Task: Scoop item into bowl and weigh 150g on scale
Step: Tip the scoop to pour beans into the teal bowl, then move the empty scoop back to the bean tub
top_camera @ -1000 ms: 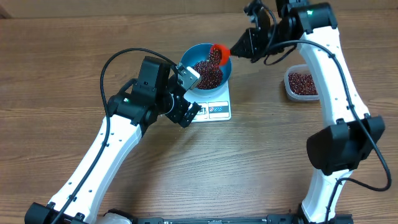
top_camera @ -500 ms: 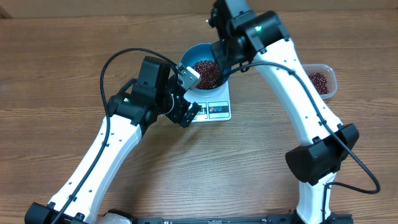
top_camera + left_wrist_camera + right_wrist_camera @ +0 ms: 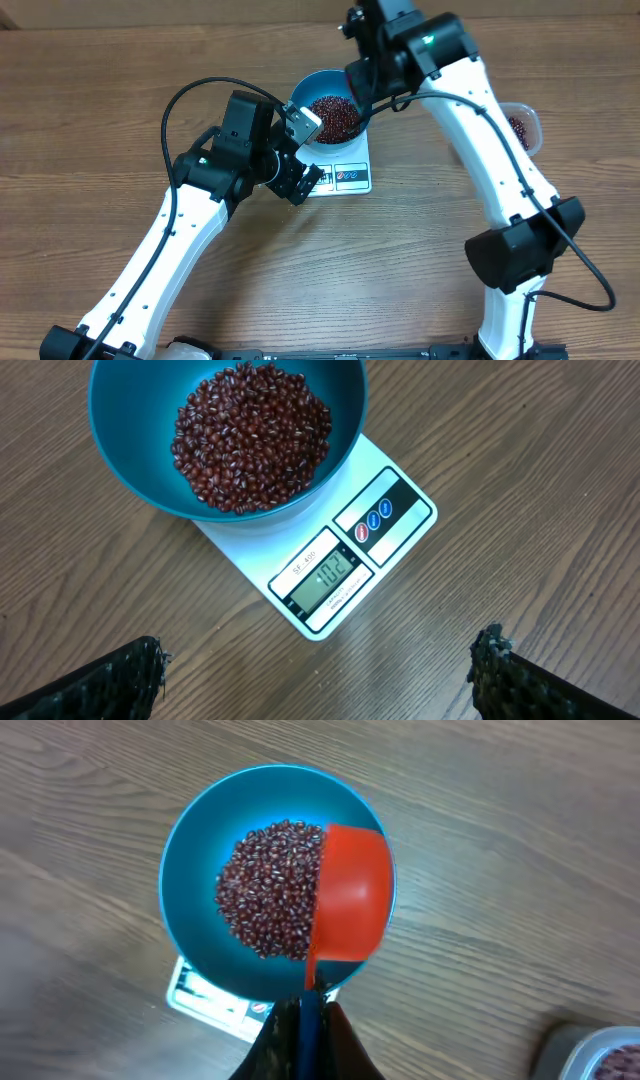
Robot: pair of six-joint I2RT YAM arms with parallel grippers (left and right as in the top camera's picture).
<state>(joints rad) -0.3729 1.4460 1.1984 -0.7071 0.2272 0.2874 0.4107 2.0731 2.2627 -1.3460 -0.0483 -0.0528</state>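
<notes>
Beans (image 3: 250, 435) are lying heaped in the blue bowl (image 3: 190, 860), directly under the right pincer (image 3: 305, 1015) and just ahead of the left pincer (image 3: 315, 670). The wooden counter (image 3: 100, 120) is carrying everything beneath both pincers. The bowl is sitting on the white scale (image 3: 330, 550), whose display (image 3: 335, 572) is facing the left pincer and appearing to read one hundred and two, so I am judging the weighing as well along but short of target. A clear tub (image 3: 530, 128) holding more beans is waiting well apart from the right pincer, on its outer side. The right pincer is pressing together on the handle of an orange-red scoop (image 3: 350, 900), which is hanging over the bowl's right half with no beans showing on it. The left pincer is hovering spread wide, gripping nothing. The beans are likely behaving as a loose, hard, rolling mass, light singly and quick to spill or bounce, so no pincer should be taking them directly. The scoop's handle is the place to hold, with the last additions probably needing small, slow tips.
</notes>
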